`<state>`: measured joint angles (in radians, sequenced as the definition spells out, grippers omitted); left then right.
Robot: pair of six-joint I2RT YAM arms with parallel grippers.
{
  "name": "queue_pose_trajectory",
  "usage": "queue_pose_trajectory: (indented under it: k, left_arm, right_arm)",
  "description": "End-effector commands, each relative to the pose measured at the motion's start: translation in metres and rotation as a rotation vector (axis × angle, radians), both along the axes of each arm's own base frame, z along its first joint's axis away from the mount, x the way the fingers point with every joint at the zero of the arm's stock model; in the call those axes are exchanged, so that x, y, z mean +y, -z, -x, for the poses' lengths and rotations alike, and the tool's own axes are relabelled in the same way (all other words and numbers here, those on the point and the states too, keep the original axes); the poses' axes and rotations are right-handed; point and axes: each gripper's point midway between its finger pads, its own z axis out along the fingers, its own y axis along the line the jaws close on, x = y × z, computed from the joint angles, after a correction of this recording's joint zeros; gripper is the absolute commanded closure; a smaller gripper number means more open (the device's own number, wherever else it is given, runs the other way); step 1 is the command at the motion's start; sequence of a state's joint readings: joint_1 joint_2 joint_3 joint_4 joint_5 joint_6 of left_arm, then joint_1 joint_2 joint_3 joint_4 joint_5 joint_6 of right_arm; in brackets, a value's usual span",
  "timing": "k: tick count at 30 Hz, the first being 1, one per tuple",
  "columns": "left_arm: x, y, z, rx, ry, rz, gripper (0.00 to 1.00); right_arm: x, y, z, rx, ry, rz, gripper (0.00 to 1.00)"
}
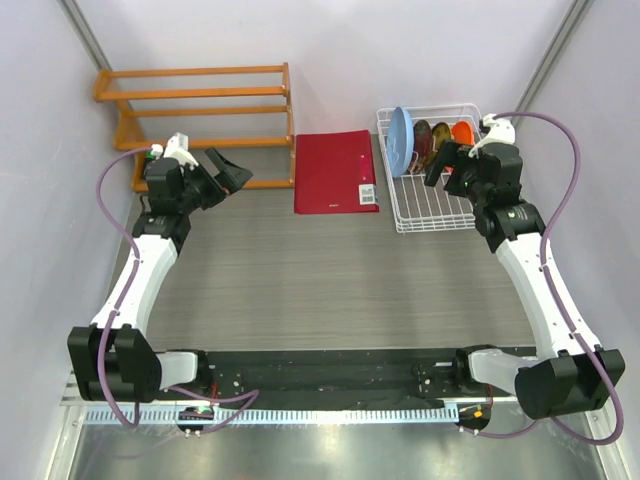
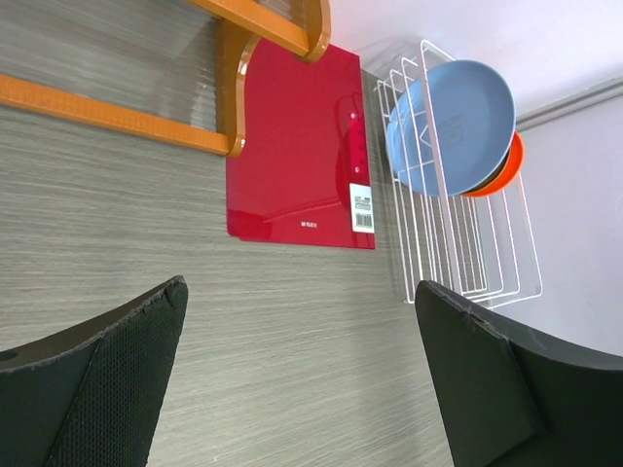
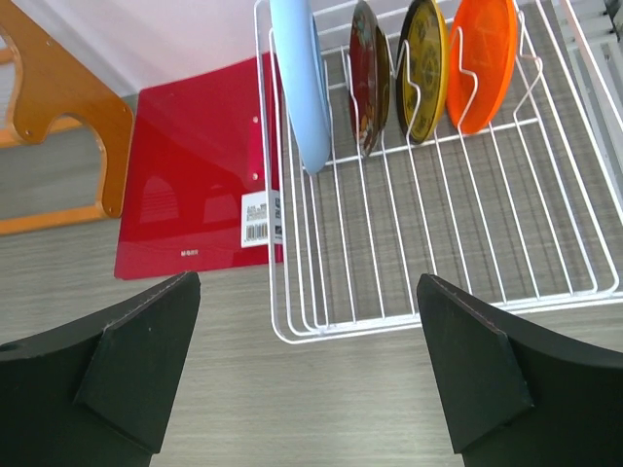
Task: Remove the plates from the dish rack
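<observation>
Orange wooden shelf [image 1: 200, 93]: open rails, standing at the far left of the grey wood-grain desk [image 1: 320, 270]. Red folder [image 1: 335, 170]: flat, glossy, closed, lying just beside the shelf's right end; contact cannot be determined. White barcode label [image 1: 367, 194]: fixed at the folder's near right corner.

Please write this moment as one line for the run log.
blue plate, red floral plate, yellow plate, orange plate: upright in dish rack | left gripper: open, empty | right gripper: open, empty
</observation>
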<state>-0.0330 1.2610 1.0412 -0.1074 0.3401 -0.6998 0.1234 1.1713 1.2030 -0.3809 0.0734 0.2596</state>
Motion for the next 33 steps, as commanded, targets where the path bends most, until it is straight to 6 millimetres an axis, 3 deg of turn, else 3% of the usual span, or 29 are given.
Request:
queue_pose_trajectory:
  k: [1,3,8,9,10,11,12,13,14,15,16,17,18,19,20,21,27,33]
  left_arm:
    - [-0.004,-0.021,0.005,-0.104,0.033,0.022,0.00]
    - [-0.003,-0.023,0.006,-0.116,0.019,0.045,0.01]
    - [-0.002,-0.022,0.010,-0.130,0.035,0.018,0.01]
    - [0.002,-0.021,0.010,-0.137,0.011,0.005,0.01]
    - [0.005,-0.025,0.014,-0.162,-0.008,-0.018,0.00]
    - [0.013,-0.024,0.013,-0.172,-0.054,-0.042,0.00]
    - [0.015,-0.019,0.015,-0.170,-0.074,-0.066,0.00]
    - [0.018,-0.019,0.017,-0.179,-0.085,-0.108,0.01]
    - [0.025,-0.023,0.019,-0.195,-0.141,-0.138,0.00]
    - [0.027,-0.018,0.020,-0.189,-0.161,-0.166,0.01]
    - [0.031,-0.019,0.020,-0.200,-0.184,-0.206,0.00]
    - [0.026,-0.012,0.024,-0.181,-0.176,-0.234,0.01]
    - [0.034,-0.010,0.022,-0.174,-0.229,-0.270,0.01]
    - [0.034,-0.004,0.023,-0.156,-0.237,-0.292,0.00]
    - [0.028,0.002,0.022,-0.148,-0.223,-0.324,0.00]
    - [0.031,0.006,0.021,-0.135,-0.247,-0.345,0.01]
    - [0.035,0.027,0.020,-0.091,-0.281,-0.431,0.00]
    - [0.038,0.031,0.018,-0.081,-0.300,-0.467,0.01]
  right_arm:
    - [0.008,-0.047,-0.010,-0.149,-0.049,-0.003,0.00]
    - [0.018,-0.046,-0.025,-0.136,-0.113,0.019,0.00]
    - [0.015,-0.041,-0.072,-0.069,-0.048,0.037,0.01]
    - [0.015,-0.056,-0.081,-0.099,-0.038,0.032,0.02]
    - [0.018,-0.040,-0.098,-0.066,-0.038,0.039,0.04]
    - [0.019,-0.041,-0.105,-0.066,-0.024,0.046,0.05]
    - [0.026,-0.057,-0.113,-0.100,-0.029,0.048,0.05]
    - [0.032,-0.040,-0.128,-0.066,-0.035,0.069,0.05]
    - [0.025,-0.036,-0.133,-0.046,0.014,0.120,0.06]
    - [0.035,-0.050,-0.142,-0.073,0.019,0.146,0.06]
    - [0.037,-0.047,-0.149,-0.063,0.025,0.172,0.06]
    - [0.031,-0.021,-0.161,0.002,0.074,0.240,0.07]
    - [0.035,-0.036,-0.168,-0.028,0.084,0.250,0.07]
    - [0.041,-0.034,-0.172,-0.025,0.087,0.275,0.08]
    - [0.044,-0.017,-0.182,0.008,0.098,0.308,0.09]
    - [0.041,-0.026,-0.187,-0.012,0.121,0.333,0.10]
    - [0.038,-0.002,-0.212,0.022,0.195,0.442,0.15]
    - [0.035,0.023,-0.219,0.075,0.223,0.498,0.19]
